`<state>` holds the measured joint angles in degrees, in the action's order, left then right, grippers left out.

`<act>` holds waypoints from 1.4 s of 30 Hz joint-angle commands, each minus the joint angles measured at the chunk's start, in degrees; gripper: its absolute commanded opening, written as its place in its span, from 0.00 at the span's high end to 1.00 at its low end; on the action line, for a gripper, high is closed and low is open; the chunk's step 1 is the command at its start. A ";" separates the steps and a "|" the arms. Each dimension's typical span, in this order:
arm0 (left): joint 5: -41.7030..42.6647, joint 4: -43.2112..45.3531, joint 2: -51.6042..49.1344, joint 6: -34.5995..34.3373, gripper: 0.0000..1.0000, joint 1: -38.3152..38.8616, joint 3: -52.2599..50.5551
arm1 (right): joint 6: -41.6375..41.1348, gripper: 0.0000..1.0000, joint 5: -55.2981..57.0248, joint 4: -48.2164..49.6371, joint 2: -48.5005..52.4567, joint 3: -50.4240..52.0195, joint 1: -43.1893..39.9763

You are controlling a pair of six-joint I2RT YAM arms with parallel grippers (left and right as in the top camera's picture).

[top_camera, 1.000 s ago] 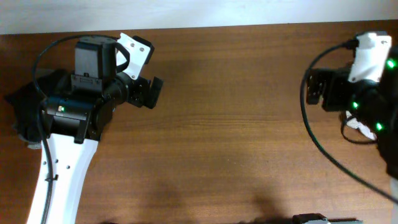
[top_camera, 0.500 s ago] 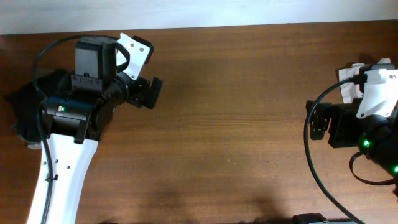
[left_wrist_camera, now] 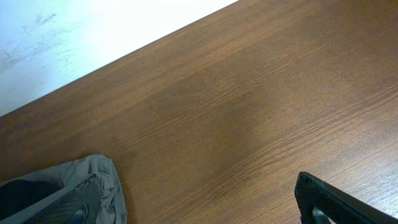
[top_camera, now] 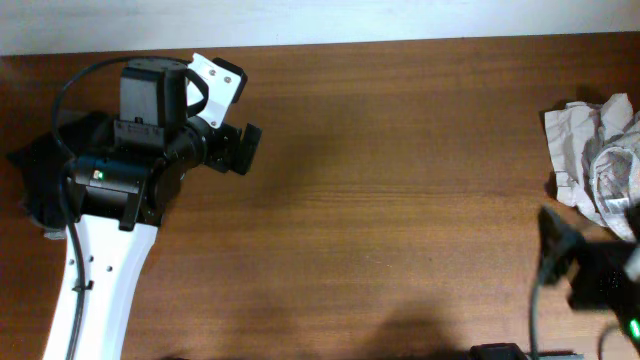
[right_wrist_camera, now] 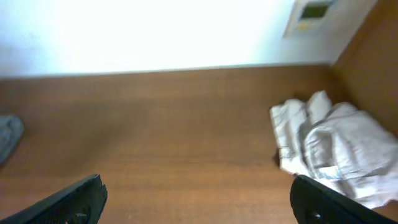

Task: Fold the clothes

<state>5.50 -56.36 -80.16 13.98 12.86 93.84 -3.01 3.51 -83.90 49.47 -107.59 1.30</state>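
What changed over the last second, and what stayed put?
The right arm drew back toward the near edge of the table, uncovering the crumpled pale garment at the right side. The right gripper took hold of nothing and is open. The left arm, the open left gripper and the dark garment beside it stayed as they were.
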 commanded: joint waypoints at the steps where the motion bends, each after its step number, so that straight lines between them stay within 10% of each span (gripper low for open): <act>1: -0.44 0.09 0.04 0.92 0.01 0.15 -0.39 | -0.11 0.01 5.42 1.46 -3.15 1.25 -0.68; 23: -0.44 0.09 -0.11 0.90 0.01 0.11 -0.39 | -0.42 0.01 3.54 34.95 -39.28 71.45 -3.96; 42: -0.44 0.09 -0.13 0.90 0.01 0.11 -0.39 | -0.42 0.01 0.96 39.01 -49.24 91.80 -3.96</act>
<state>5.30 -56.36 -80.16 13.98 12.86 93.76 -3.05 5.48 -45.32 0.89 -17.56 -2.22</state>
